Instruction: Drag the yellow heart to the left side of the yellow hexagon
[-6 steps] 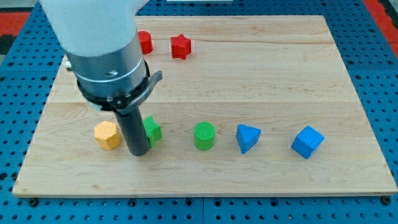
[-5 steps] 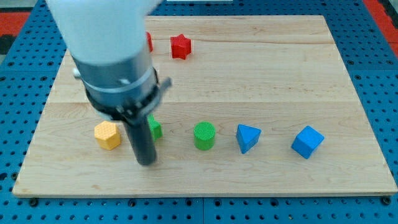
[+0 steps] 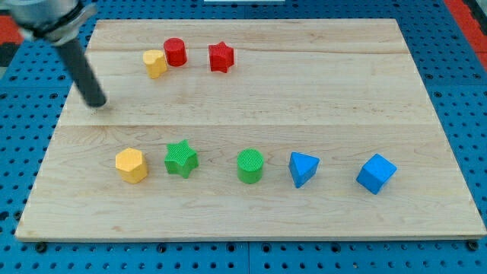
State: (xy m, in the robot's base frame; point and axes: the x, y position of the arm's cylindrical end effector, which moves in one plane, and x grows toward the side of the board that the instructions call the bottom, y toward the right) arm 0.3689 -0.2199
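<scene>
The yellow heart point(image 3: 154, 63) lies near the view's top left, touching the left side of a red cylinder point(image 3: 176, 52). The yellow hexagon point(image 3: 131, 164) sits at the lower left of the wooden board point(image 3: 327, 99). My tip point(image 3: 97, 103) is at the board's left edge, left of and below the heart, well above the hexagon, touching no block. The rod leans up to the view's top left corner.
A red star point(image 3: 221, 57) sits right of the red cylinder. In a row right of the hexagon: a green star point(image 3: 181, 158), a green cylinder point(image 3: 249, 166), a blue triangular block point(image 3: 303, 168) and a blue cube point(image 3: 376, 173).
The arm has swung from over the hexagon and green star up to the view's top left. The yellow heart and the whole green star now show. No block has moved.
</scene>
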